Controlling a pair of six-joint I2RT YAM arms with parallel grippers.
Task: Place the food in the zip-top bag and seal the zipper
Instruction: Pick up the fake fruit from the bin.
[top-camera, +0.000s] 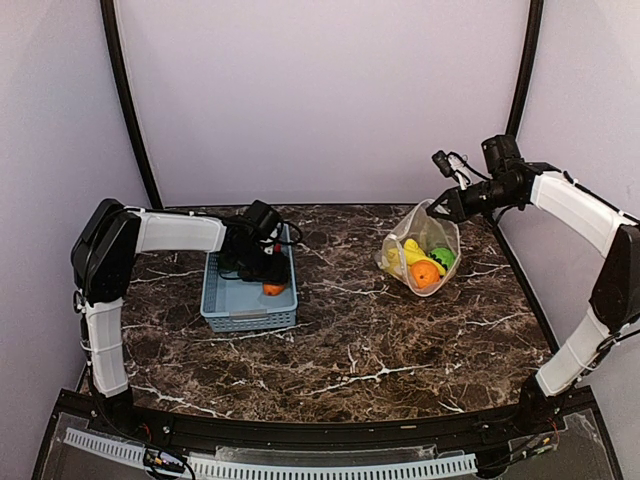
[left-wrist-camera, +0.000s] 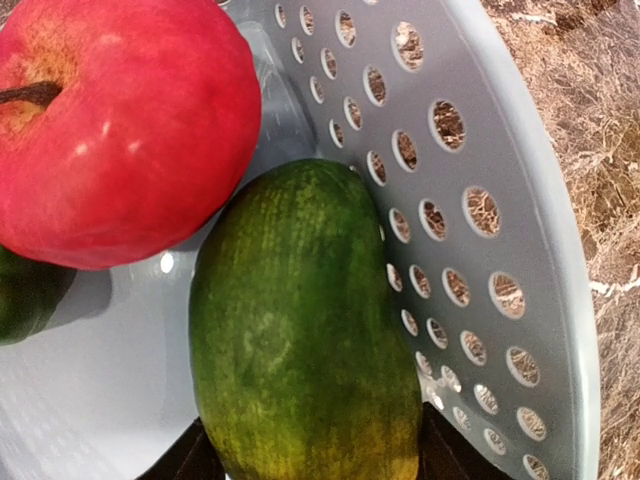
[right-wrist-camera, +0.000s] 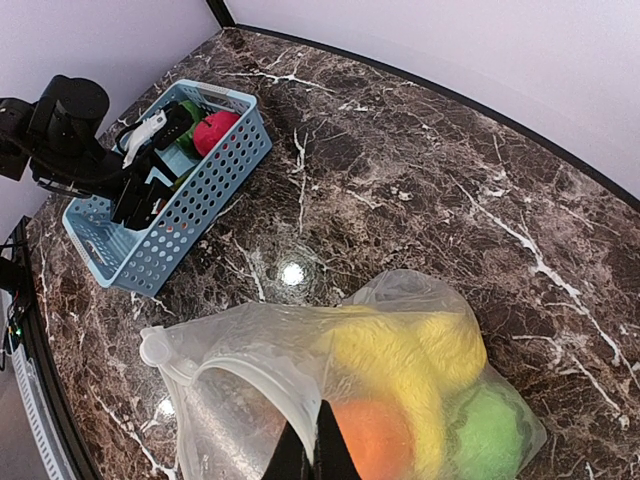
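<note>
Marble desk (top-camera: 380, 340): blue basket (top-camera: 250, 318) at left, zip-top bag (top-camera: 428, 222) at right (food (top-camera: 424, 272) inside). Red apple (left-wrist-camera: 120, 130) and green fruit (left-wrist-camera: 300, 340) lie in basket. Left fingers (left-wrist-camera: 185, 462) apart, astride green fruit; right fingers (right-wrist-camera: 332, 448) clamped on bag mouth

Top camera looks down; wrist cameras — left closest — share the basket (right-wrist-camera: 200, 200).
</note>
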